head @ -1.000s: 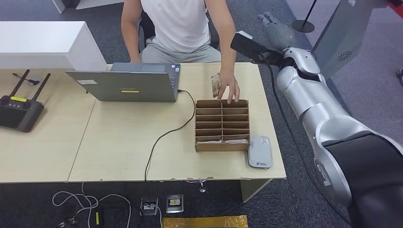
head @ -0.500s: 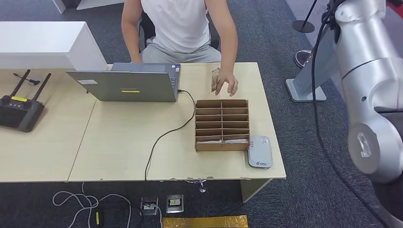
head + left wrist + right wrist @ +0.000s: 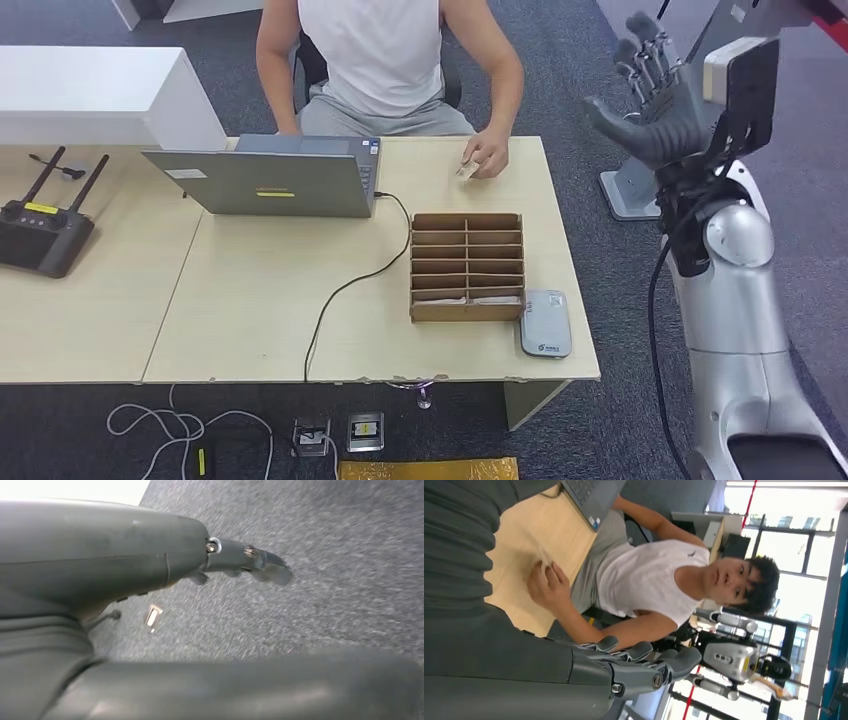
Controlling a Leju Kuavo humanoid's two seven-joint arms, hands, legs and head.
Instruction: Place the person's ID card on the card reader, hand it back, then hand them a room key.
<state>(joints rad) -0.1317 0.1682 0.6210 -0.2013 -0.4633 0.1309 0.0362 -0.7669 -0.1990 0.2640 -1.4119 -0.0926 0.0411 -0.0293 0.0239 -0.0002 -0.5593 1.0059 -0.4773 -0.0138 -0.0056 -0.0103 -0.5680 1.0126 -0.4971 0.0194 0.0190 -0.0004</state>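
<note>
- Right hand (image 3: 655,100) raised, fingers spread, holding nothing; off the desk's far corner.
- ID card (image 3: 466,169) in the person's hand (image 3: 486,157), well apart, desk-side.
- Approach low and palm-up; take the card's free edge.

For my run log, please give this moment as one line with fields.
phase: waiting for card | right hand: raised beside table, holds nothing | ID card: in person's hand | card reader: bare

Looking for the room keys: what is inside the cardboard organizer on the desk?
The cardboard organizer has two columns of slots. Pale flat items show in the nearest row; the dividers hide the other slots' contents.
</note>
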